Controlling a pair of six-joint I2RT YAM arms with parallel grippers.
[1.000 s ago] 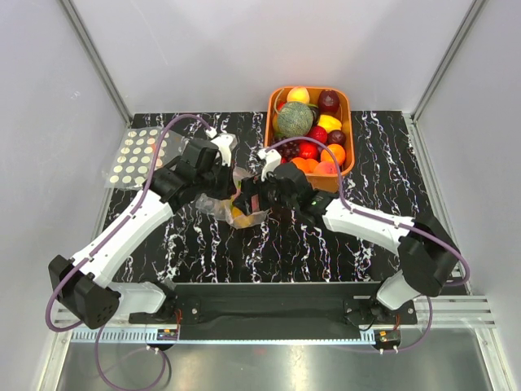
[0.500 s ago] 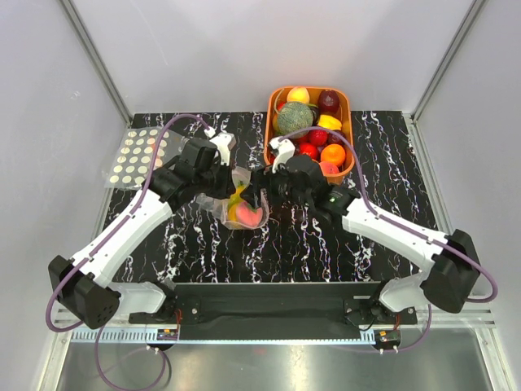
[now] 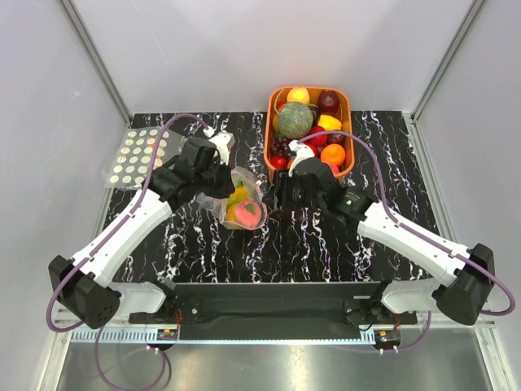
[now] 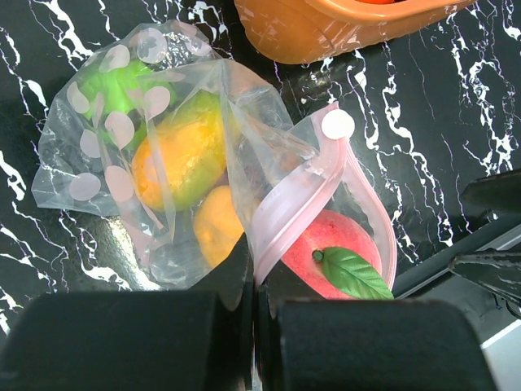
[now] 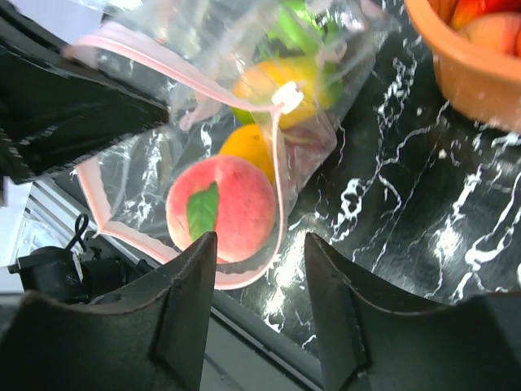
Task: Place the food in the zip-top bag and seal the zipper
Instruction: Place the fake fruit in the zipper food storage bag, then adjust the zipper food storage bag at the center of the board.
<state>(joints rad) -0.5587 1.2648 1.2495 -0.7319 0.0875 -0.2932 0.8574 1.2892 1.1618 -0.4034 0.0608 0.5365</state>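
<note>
The zip-top bag [image 3: 236, 202] lies mid-table with its mouth open toward the near edge. My left gripper [image 4: 259, 273] is shut on the pink zipper [image 4: 301, 199] at the mouth's edge. Inside the bag are a pink peach [image 4: 334, 252] with a green leaf, a yellow fruit [image 4: 175, 159], an orange one [image 4: 216, 232] and a green one [image 4: 122, 85]. My right gripper [image 5: 260, 240] is open and holds nothing. It hangs just right of the bag's mouth. From above, the right gripper [image 3: 277, 194] sits between the bag and the basket.
An orange basket [image 3: 269, 134] of more fruit, among it a green melon [image 3: 293, 120], stands at the back right, close behind my right wrist. A second clear bag with cream dots [image 3: 134, 159] lies at the far left edge. Grey walls enclose the table.
My right gripper has pulled back to the right out of the bag's mouth, leaving the peach inside, and its jaws have narrowed. The left gripper has kept its hold.
</note>
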